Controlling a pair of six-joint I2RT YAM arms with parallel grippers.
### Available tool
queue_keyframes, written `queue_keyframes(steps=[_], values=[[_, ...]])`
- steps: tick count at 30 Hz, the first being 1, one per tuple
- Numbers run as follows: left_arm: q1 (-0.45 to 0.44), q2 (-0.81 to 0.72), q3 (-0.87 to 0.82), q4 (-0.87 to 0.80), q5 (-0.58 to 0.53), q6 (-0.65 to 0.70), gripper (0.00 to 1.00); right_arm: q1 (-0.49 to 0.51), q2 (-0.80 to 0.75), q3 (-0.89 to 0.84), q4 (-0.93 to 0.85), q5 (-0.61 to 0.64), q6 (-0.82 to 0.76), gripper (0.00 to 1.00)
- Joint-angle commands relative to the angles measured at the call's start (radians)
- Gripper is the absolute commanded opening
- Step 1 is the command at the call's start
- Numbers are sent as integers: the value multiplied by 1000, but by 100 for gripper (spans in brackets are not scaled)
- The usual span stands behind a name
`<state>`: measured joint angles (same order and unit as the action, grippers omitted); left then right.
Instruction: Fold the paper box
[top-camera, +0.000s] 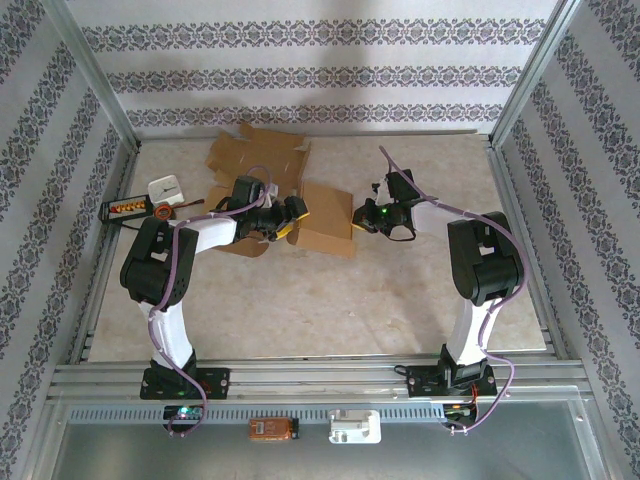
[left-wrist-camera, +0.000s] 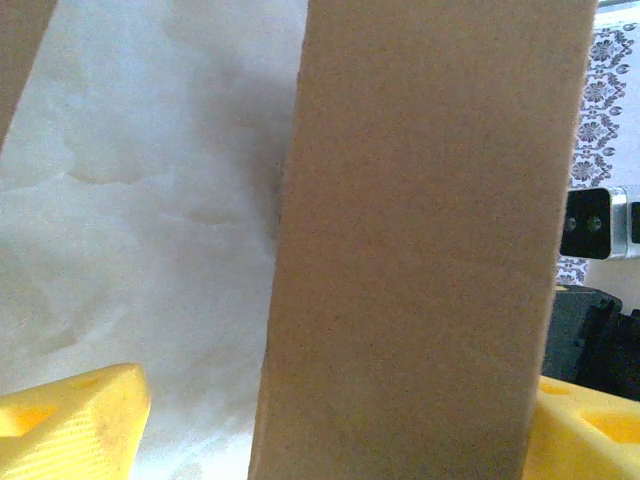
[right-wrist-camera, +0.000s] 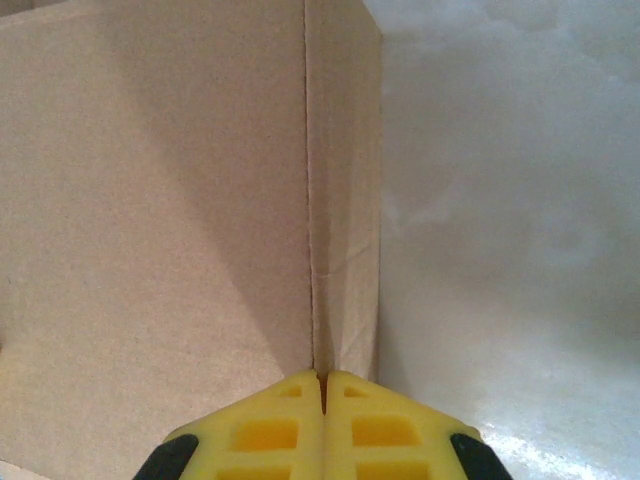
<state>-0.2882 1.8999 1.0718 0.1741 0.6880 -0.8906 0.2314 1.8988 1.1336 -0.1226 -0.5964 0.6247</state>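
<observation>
Brown creased paper box, mottled table

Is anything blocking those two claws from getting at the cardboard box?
Nothing visible does. The left gripper has its open fingers on either side of a panel of the paper box. The right gripper is shut, with its tips against a folded edge of the box. The small items at the table's left edge lie well aside.
</observation>
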Motion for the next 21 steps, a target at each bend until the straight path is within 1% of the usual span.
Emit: queue_keyframes(steps=[1, 7, 11, 14, 19, 20, 21], values=[[-17, 43, 25, 50, 36, 0, 87, -6, 48, -50, -90, 93, -22, 2], [-48, 95, 24, 205, 65, -99, 87, -7, 46, -53, -82, 87, -15, 2], [-65, 103, 30, 274, 60, -142, 78, -6, 47, -53, -80, 81, -13, 3], [-70, 108, 36, 310, 60, -180, 68, -5, 46, -53, -78, 77, -8, 4], [-72, 97, 19, 364, 51, -240, 56, -4, 42, -47, -76, 38, 10, 11], [-72, 91, 16, 367, 49, -247, 55, -3, 34, -44, -74, 29, 16, 14], [-72, 83, 13, 365, 46, -251, 54, -2, 15, -43, -80, 25, 22, 20]])
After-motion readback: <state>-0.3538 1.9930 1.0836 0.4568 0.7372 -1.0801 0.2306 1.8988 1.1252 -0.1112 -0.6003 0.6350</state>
